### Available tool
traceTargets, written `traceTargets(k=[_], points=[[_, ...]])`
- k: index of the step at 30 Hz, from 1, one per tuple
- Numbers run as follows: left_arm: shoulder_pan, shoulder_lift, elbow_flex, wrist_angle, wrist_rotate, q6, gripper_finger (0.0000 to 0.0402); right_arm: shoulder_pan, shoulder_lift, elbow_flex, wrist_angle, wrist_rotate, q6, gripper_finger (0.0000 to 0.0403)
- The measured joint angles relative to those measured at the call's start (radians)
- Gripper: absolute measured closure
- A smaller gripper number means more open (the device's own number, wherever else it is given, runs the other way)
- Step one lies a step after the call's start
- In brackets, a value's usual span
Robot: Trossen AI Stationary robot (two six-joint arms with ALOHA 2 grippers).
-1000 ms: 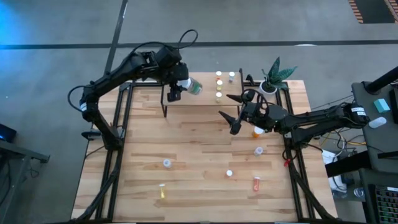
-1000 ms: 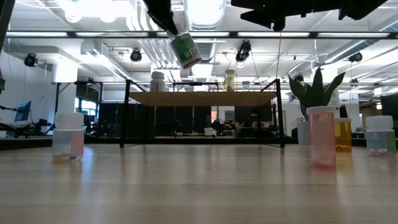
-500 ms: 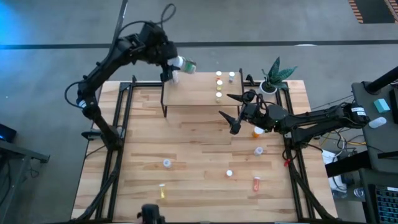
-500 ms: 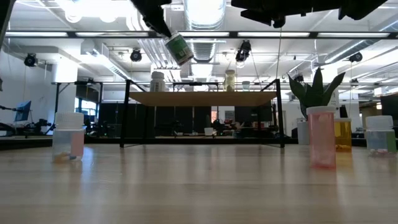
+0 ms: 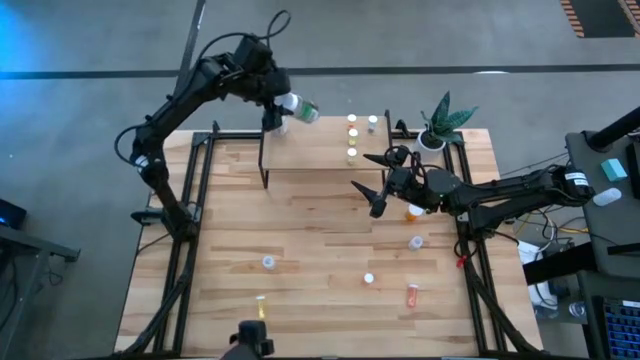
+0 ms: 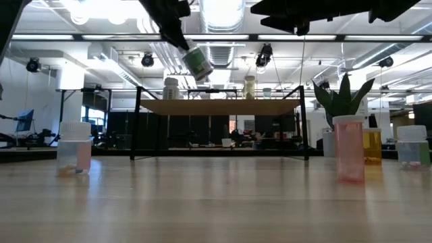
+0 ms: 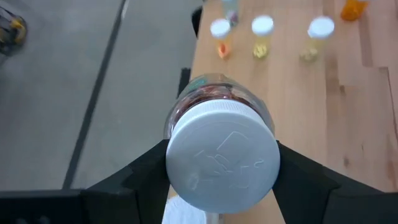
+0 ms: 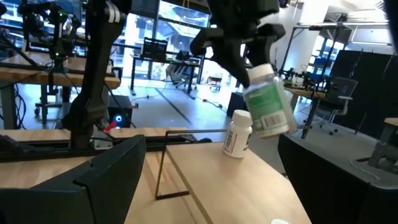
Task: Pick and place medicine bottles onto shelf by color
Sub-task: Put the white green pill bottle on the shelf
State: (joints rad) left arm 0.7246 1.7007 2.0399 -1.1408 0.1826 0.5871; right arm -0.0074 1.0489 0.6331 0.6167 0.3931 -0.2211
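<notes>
The large white bottle with the green label hangs tilted in the air above the shelf's far left corner, cap pointing toward the arm, clamped around its cap by your left gripper. In the right wrist view another white bottle already stands upright on the shelf, just below and beside the carried one, so you are in the placing step for the white group. Three small bottles stand in a row near the shelf's right end, with one more just beside them.

Next, judge that you must right the bottle so its base faces down, then lower it next to the standing white one without knocking it. The gap looks tight, so come in slowly and let go only once the base sits flat on the wood.

Your right gripper waits with fingers spread wide and empty, high over the table just in front of the shelf's right end. An orange bottle lies close beside that arm, and several more are scattered over the near half of the table.
</notes>
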Motion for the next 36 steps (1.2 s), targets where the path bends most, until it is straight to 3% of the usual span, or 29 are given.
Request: traceTargets(k=[13,17,22,33,36], points=[[-0.02,0.019,0.0,-0.156,-0.008,0.025,0.0187,-0.042,0.009,0.017,-0.004,-0.008,-0.024,0.0044],[-0.029,0.013,0.001,-0.159,-0.008,0.023,0.0187,-0.063,0.078,0.136,-0.101,-0.026,-0.034,0.0044],[-0.039,0.013,0.002,-0.161,-0.009,0.016,0.0187,-0.113,0.223,0.321,-0.214,0.042,-0.066,0.0044],[-0.041,-0.01,0.002,-0.189,-0.013,0.012,0.0187,-0.316,0.499,0.707,-0.449,-0.351,0.102,0.0044],[-0.047,-0.023,0.002,-0.187,-0.012,0.012,0.0187,-0.337,0.565,0.792,-0.489,-0.395,0.105,0.0044]])
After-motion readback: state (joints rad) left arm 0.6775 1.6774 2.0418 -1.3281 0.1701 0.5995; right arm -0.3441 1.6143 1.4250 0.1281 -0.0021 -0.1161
